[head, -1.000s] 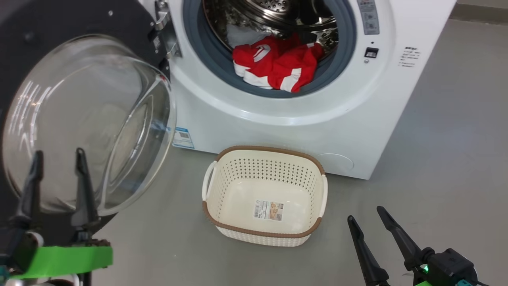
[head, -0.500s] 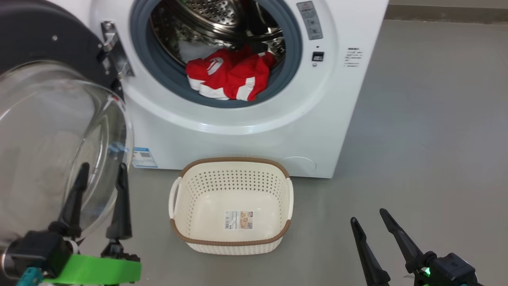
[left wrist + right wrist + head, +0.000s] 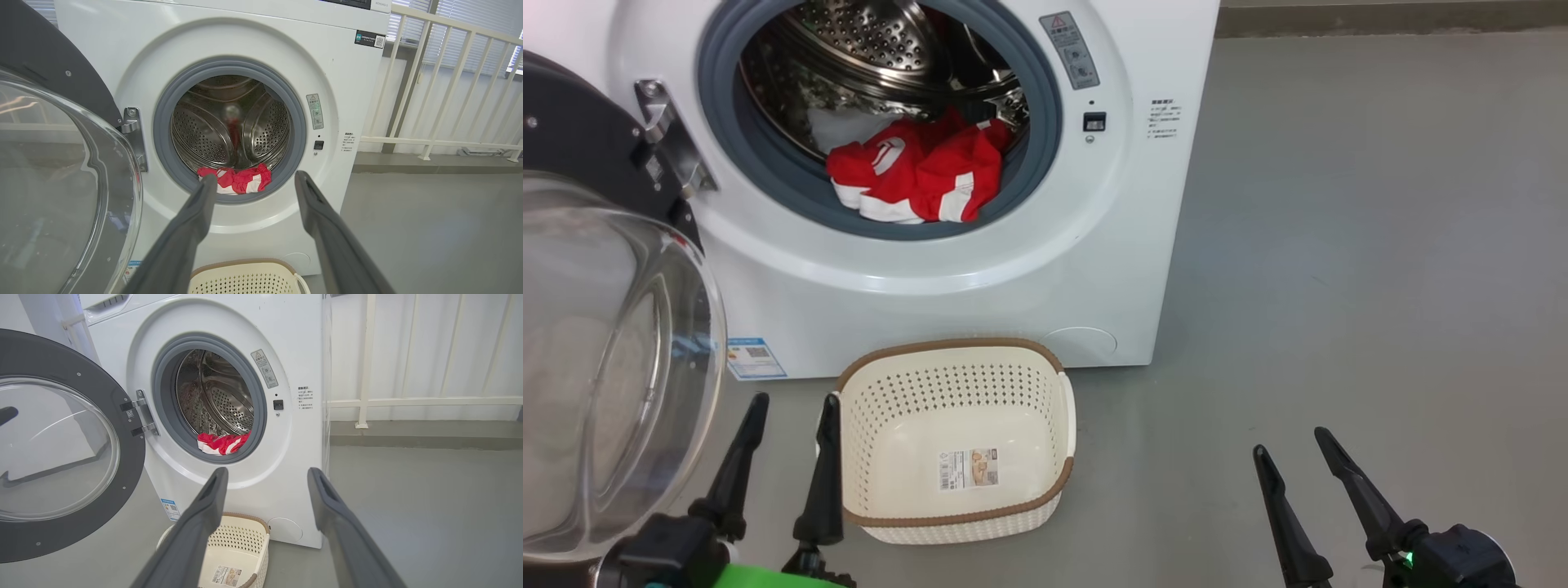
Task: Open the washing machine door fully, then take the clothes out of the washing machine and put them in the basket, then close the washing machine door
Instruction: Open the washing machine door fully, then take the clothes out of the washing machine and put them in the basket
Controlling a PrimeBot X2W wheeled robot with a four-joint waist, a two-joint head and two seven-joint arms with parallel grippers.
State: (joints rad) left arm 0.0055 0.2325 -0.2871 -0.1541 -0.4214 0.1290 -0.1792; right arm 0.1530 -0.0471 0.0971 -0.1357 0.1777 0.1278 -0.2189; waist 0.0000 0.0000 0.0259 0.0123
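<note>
Left claw (image 3: 796, 398), wide and empty like the right claw (image 3: 1289, 439), has left the black-rimmed glass door (image 3: 605, 367), standing open; red white-striped clothes (image 3: 915, 175) next

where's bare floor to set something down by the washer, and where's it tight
Free: grey floor right of the washing machine and basket, ahead of the right gripper. Crowded: the left, where the open door bulges beside the left gripper and basket.

I have my left gripper (image 3: 796, 398) low at the lower left, its two long dark fingers spread wide, nothing between them. My right gripper (image 3: 1290, 439) sits lower right, equally splayed and empty (the pairs lean slightly toward each other).
</note>
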